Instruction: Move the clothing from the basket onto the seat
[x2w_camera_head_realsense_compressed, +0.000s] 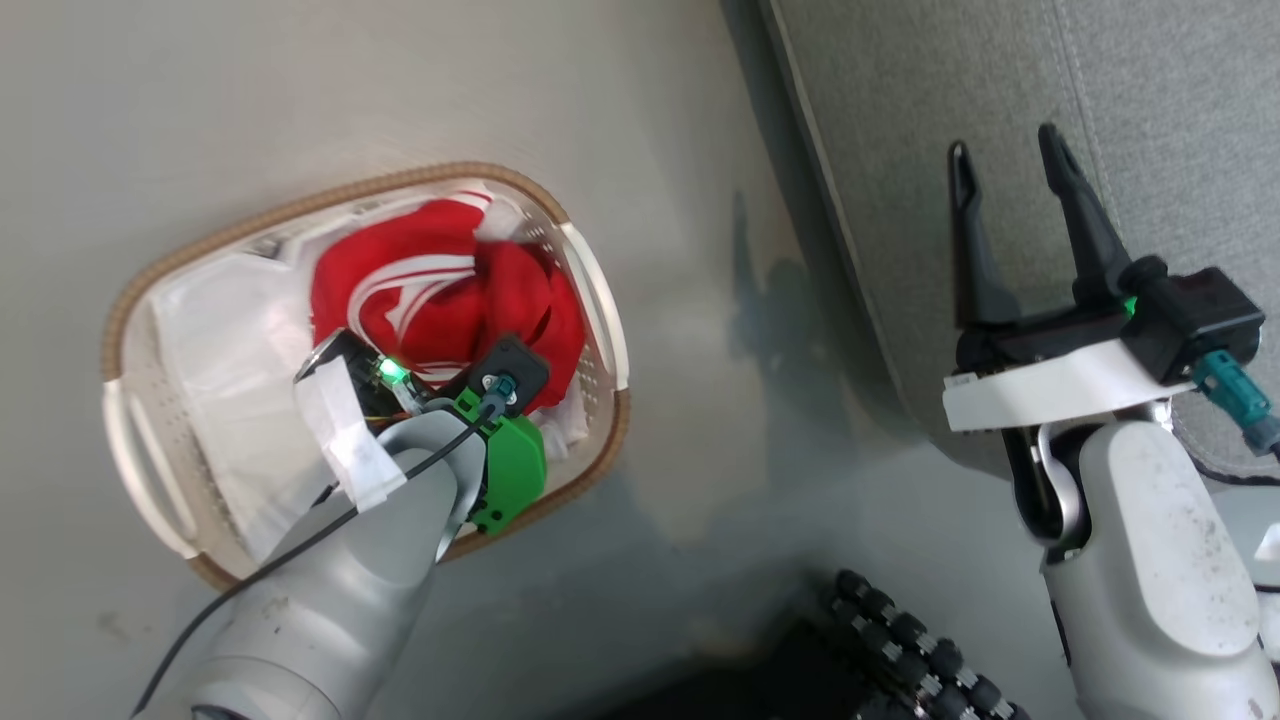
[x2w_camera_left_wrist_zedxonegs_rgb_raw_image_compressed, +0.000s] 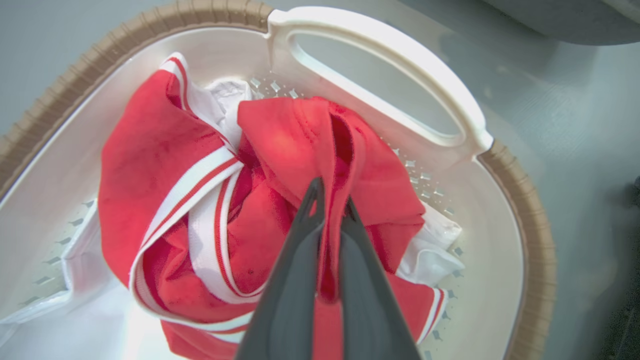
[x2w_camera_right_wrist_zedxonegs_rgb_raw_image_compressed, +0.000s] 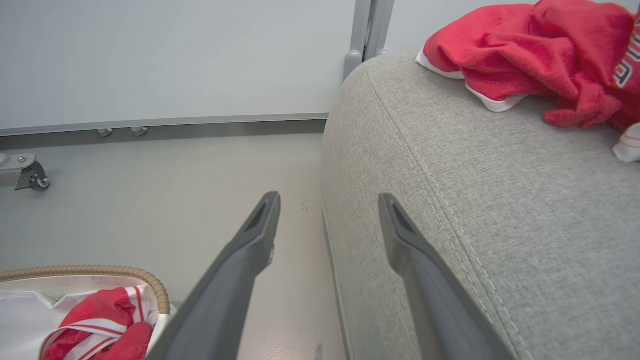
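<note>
Left wrist: left gripper (x2w_camera_left_wrist_zedxonegs_rgb_raw_image_compressed: 331, 200) clenched on red fold of clothing (x2w_camera_left_wrist_zedxonegs_rgb_raw_image_compressed: 150, 165), inside basket (x2w_camera_left_wrist_zedxonegs_rgb_raw_image_compressed: 537, 250).
Right wrist: right gripper (x2w_camera_right_wrist_zedxonegs_rgb_raw_image_compressed: 328, 200) spread, empty; seat (x2w_camera_right_wrist_zedxonegs_rgb_raw_image_compressed: 525, 200) 3 o'clock, 1 red garment (x2w_camera_right_wrist_zedxonegs_rgb_raw_image_compressed: 525, 50) atop, 1 o'clock.
Head: basket 9 o'clock, seat 1 o'clock.

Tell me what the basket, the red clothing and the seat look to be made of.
Basket: moulded plastic, smooth cream walls with punched holes; the brown rim looks woven but is probably plastic too.
Clothing: soft matte fabric, likely synthetic sportswear knit, crumpled in loose folds, white stripe trim.
Seat: grey woven upholstery, visible flecked weave and stitched seams, seemingly padded.
</note>
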